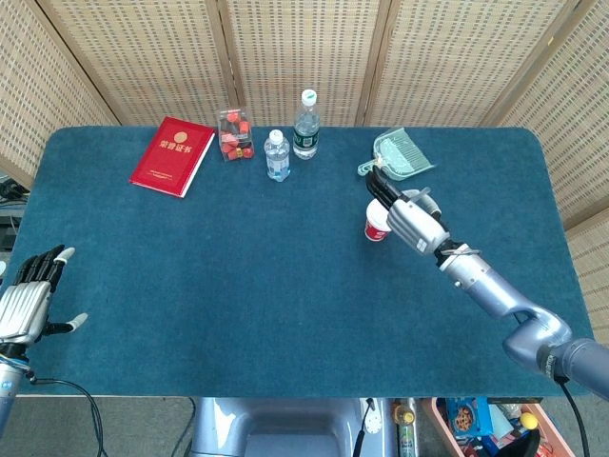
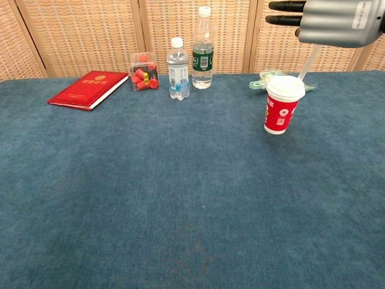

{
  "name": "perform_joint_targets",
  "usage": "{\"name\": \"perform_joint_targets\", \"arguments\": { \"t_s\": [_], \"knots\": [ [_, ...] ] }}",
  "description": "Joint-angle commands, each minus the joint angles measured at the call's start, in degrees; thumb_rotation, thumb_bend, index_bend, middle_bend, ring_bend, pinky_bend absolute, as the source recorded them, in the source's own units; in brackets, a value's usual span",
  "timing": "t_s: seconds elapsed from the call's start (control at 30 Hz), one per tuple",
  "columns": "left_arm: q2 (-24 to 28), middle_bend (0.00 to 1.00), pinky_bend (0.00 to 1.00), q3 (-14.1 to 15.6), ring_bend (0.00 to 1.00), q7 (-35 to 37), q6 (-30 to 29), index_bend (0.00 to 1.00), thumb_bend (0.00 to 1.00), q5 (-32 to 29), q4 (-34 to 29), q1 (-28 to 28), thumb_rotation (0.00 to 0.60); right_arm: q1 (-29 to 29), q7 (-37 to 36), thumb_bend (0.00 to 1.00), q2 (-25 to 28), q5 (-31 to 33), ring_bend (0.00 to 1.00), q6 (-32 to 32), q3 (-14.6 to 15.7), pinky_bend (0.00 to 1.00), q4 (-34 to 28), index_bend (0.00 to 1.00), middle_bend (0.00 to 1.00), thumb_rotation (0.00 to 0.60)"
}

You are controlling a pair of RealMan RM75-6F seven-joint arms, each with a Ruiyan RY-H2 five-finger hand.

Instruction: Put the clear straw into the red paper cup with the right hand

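Observation:
The red paper cup [image 2: 280, 104] with a white rim stands upright on the blue table, right of centre. My right hand [image 2: 332, 21] hovers just above it and holds the clear straw [image 2: 307, 62], which slants down to the cup's far right rim. Whether the straw's tip is inside the cup cannot be told. In the head view the right hand [image 1: 407, 215] covers part of the cup [image 1: 375, 228], and the straw is mostly hidden there. My left hand [image 1: 29, 300] hovers open over the table's front left corner, holding nothing.
Along the back edge lie a red book [image 1: 172, 155], a clear box of red pieces [image 1: 234, 133] and two water bottles [image 1: 277, 155] [image 1: 305, 125]. A green dustpan-like item [image 1: 400, 154] lies just behind the cup.

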State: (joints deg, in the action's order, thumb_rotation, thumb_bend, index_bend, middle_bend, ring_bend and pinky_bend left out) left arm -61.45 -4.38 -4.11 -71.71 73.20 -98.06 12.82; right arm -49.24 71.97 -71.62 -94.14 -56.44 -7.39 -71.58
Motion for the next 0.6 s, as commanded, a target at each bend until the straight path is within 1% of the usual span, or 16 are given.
{"name": "perform_joint_targets", "arguments": {
  "t_s": [0.03, 0.3, 0.6],
  "knots": [
    [0.1, 0.0, 0.0, -0.1, 0.0, 0.2, 0.1, 0.0, 0.2, -0.1, 0.1, 0.1, 0.6, -0.5, 0.6, 0.5, -0.9, -0.1, 0.0, 0.9, 0.4, 0.0, 0.5, 0.7, 0.1, 0.6],
    [0.0, 0.0, 0.0, -0.1, 0.0, 0.7, 1.2, 0.0, 0.2, -0.5, 0.5, 0.5, 0.6, -1.6, 2.9, 0.5, -3.7, 0.8, 0.0, 3.3, 0.6, 0.01, 1.9, 0.7, 0.1, 0.6],
    [-0.1, 0.0, 0.0, -0.4, 0.0, 0.9, 2.2, 0.0, 0.2, -1.8, 1.3, 1.0, 0.6, -2.3, 4.7, 0.5, -6.0, 2.3, 0.0, 4.5, 0.2, 0.0, 3.0, 0.7, 0.09, 0.6]
  ]
}}
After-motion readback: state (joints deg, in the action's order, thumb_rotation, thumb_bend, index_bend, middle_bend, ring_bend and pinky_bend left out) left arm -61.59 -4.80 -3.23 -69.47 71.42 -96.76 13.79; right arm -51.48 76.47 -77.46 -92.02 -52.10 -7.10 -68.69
